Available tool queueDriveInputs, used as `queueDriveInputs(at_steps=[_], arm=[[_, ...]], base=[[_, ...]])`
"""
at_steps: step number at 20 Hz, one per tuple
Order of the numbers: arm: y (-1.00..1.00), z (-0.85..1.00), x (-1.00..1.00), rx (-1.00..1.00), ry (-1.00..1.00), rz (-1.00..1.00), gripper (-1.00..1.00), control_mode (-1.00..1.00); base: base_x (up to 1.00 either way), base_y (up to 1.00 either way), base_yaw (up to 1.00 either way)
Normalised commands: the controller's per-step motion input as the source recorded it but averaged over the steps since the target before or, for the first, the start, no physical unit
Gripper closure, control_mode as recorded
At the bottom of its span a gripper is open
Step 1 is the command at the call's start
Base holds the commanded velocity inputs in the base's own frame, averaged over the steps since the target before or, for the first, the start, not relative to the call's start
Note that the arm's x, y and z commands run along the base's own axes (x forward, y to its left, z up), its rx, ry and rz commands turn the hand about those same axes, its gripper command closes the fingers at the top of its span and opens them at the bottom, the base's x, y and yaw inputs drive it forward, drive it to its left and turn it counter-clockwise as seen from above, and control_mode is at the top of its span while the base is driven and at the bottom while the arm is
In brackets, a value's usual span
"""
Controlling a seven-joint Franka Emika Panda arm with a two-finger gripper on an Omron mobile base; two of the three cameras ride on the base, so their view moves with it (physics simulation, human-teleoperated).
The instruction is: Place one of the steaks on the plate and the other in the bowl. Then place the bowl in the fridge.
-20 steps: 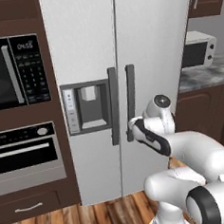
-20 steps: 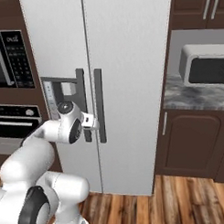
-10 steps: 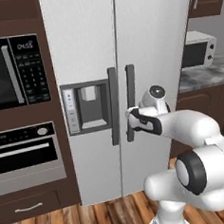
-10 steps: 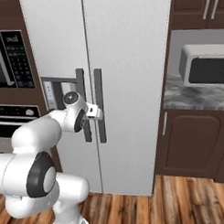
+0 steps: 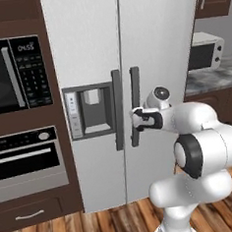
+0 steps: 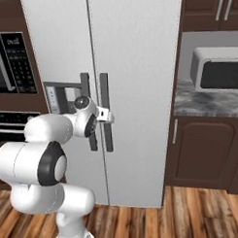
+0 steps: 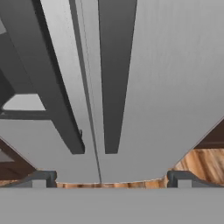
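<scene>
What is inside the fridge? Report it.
Nothing inside can be seen: both doors of the fridge are shut, hiding the interior. The open tool is at the right door's handle, not gripping it.

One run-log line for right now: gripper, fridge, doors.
gripper: open, nothing held, at right door handle | fridge: both doors closed | steaks, plate, bowl: out of frame

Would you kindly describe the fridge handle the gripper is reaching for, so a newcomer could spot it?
Find the tall light-grey fridge between the dark built-in oven stack and the counter. Two dark vertical handles flank its centre seam. The target is the right-door handle, beside the open gripper; the other adjoins the dispenser panel.
</scene>
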Motion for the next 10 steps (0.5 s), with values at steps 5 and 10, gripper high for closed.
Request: queueDriveInputs(at_steps=[5, 10], arm=[[0.00, 0.00, 0.84, 0.00, 0.00, 0.00, -1.00, -1.00], [0.00, -0.02, 0.62, 0.00, -0.05, 0.00, -1.00, -1.00]], base=[[0.00, 0.00, 0.00], [0.00, 0.00, 0.00]])
